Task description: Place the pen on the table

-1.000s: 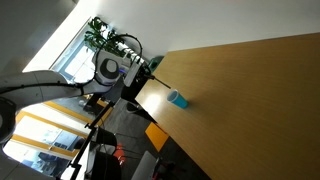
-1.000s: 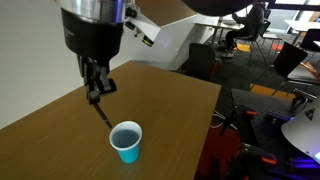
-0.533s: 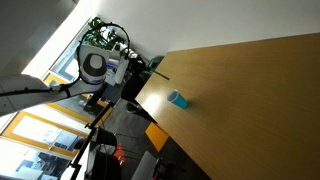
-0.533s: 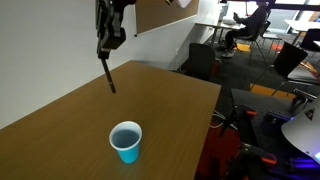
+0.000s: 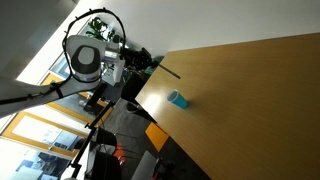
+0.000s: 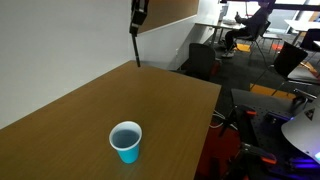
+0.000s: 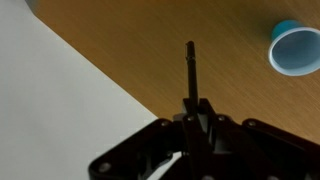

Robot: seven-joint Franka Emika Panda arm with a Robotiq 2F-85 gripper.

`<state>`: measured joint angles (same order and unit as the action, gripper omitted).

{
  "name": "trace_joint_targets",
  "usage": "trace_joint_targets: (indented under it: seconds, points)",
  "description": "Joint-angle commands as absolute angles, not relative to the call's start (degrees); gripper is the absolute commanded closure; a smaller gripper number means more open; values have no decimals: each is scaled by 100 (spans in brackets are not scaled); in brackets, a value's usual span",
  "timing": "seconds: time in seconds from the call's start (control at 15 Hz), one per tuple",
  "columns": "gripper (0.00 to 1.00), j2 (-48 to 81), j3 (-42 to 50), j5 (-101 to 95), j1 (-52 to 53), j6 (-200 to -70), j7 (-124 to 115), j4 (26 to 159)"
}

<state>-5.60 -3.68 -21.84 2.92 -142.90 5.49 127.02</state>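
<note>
Pen (image 7: 190,68) clamped in the gripper (image 7: 197,108) — high above the table (image 6: 60,125).
Lower it gently, clear of the blue cup (image 6: 125,141) — then release.

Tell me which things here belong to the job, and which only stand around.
For the job: pen, held above the table by the gripper.
Lying about: blue cup on the table; office chair beyond it.

Hand (image 6: 137,17) high up, closed, pointing downward.
</note>
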Motion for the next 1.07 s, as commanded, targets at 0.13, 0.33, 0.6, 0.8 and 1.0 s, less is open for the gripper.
trace_joint_targets:
  seconds: [0.13, 0.33, 0.6, 0.8, 1.0]
  points:
    - [97, -645, -74, -1906, -7, -13708, 394, 12864]
    - [97, -613, 95, -1769, -144, -13677, 417, 12988]
    - [97, -456, 297, -1618, -299, -13747, 571, 13096]
    - [97, -330, 446, -1415, -400, -13650, 774, 13081]
    - [97, -161, 601, -1118, -502, -13617, 1198, 12991]
